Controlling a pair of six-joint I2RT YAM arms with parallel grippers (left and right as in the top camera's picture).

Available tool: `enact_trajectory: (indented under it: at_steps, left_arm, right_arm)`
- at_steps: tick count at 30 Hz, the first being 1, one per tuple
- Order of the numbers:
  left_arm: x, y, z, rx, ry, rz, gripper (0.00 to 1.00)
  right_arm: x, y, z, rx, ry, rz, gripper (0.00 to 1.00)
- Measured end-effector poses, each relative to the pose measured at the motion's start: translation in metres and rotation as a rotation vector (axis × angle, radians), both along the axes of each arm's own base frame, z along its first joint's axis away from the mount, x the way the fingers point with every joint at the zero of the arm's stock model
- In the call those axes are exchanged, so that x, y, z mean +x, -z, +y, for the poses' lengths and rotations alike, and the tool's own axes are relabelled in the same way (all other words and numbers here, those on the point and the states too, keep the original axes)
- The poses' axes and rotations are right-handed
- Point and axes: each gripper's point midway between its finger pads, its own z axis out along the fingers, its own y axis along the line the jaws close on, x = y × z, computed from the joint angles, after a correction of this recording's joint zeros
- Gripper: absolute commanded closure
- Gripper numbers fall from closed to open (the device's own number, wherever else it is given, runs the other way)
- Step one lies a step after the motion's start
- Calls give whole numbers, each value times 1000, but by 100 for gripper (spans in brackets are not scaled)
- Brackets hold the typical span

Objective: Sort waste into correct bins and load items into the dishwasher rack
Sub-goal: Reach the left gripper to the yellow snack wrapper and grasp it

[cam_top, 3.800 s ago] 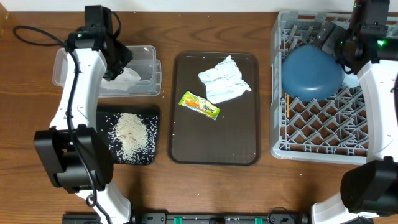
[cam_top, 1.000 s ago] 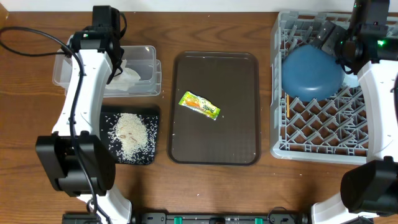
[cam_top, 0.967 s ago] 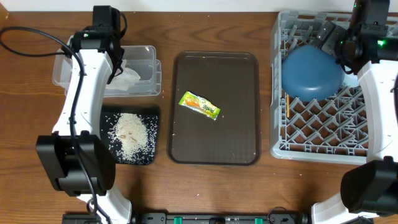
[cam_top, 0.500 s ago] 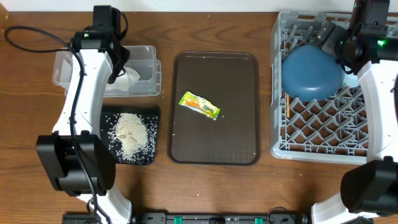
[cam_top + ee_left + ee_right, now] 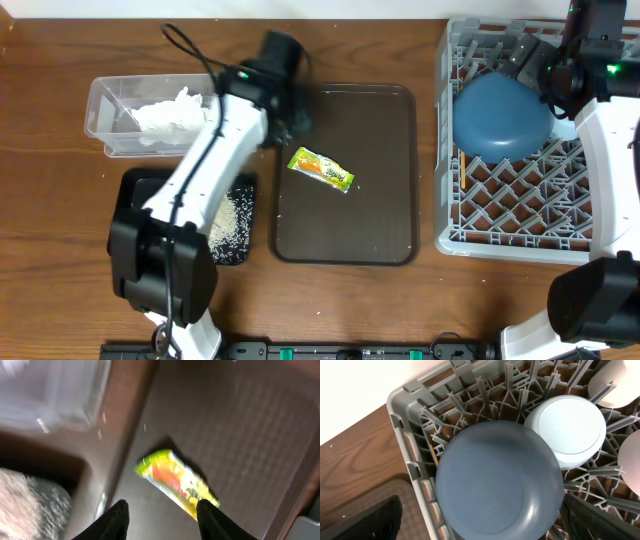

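The green-and-yellow snack wrapper [image 5: 321,168] lies on the brown serving tray [image 5: 380,215]. My left gripper [image 5: 293,118] hovers over the tray's left edge, open and empty, with the wrapper [image 5: 177,482] just beyond its fingertips [image 5: 117,519]. A crumpled white tissue [image 5: 165,110] rests in the clear tub [image 5: 100,125]. Rice [image 5: 232,215] lies on the black tray [image 5: 245,250], partly hidden by the left arm. In the grey dishwasher rack [image 5: 500,235] the dark-blue bowl [image 5: 500,480] sits upside down beside the light-blue bowl [image 5: 567,430]. My right gripper [image 5: 485,522] hangs open above the dark-blue bowl.
Wooden chopsticks [image 5: 463,170] lie in the rack's left side. The left arm's black cable [image 5: 185,50] loops over the table behind the clear tub. Bare wood runs along the table's front edge.
My left arm has swung right, from over the clear tub to the brown tray's left edge near the wrapper. The tissue stays in the tub. The right arm has not moved.
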Motion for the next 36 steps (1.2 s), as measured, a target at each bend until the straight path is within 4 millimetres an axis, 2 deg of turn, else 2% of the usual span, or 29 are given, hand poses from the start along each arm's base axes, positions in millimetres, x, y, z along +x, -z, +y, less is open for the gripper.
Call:
enact_trajectory:
  at_steps: [5,10,17,22,30,36]
  left_arm:
    - [-30,38,-2,-23,-285,114,44]
    - [-29,66,-16,-106,-473,85,44]
    - [-24,76,-34,-179,-559,54,44]
    - [-24,83,-35,-188,-617,68,44]
    - [-33,111,-40,-160,-648,135,44]
    - [-37,122,-44,-148,-650,159,44]
  right_arm:
    - [0,0,0,0,0,0,1]
    - [0,0,0,0,0,0,1]
    - [0,0,0,0,0,0,1]
    - [0,0,0,0,-1,0,1]
    - [0,0,0,0,0,0,1]
    - [0,0,0,0,0,0,1]
